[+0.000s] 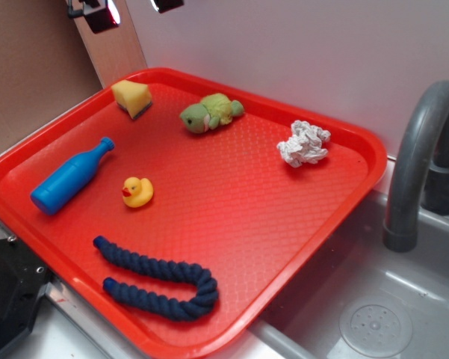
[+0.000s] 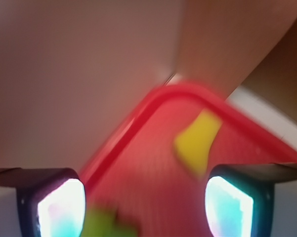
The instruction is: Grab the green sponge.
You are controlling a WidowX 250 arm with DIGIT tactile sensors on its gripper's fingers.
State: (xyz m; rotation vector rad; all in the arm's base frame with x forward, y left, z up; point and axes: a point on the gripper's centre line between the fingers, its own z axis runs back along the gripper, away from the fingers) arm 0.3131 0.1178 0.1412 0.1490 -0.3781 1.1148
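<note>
The green sponge point(image 1: 132, 97) is a yellow foam block with a dark layer underneath, lying in the far left corner of the red tray point(image 1: 231, 209). My gripper point(image 1: 134, 7) hangs high above it at the top edge of the exterior view, with only its finger ends showing. The wrist view is blurred. In it the sponge point(image 2: 197, 143) is ahead and slightly right of my gripper point(image 2: 143, 207), near the tray's point(image 2: 138, 123) corner. The fingers stand wide apart and hold nothing.
On the tray lie a green plush turtle point(image 1: 209, 112), a crumpled white cloth point(image 1: 304, 143), a blue bottle point(image 1: 71, 177), a yellow rubber duck point(image 1: 137, 191) and a dark blue rope point(image 1: 160, 278). A grey tap point(image 1: 418, 157) and sink point(image 1: 373, 314) are at the right. A wall rises behind.
</note>
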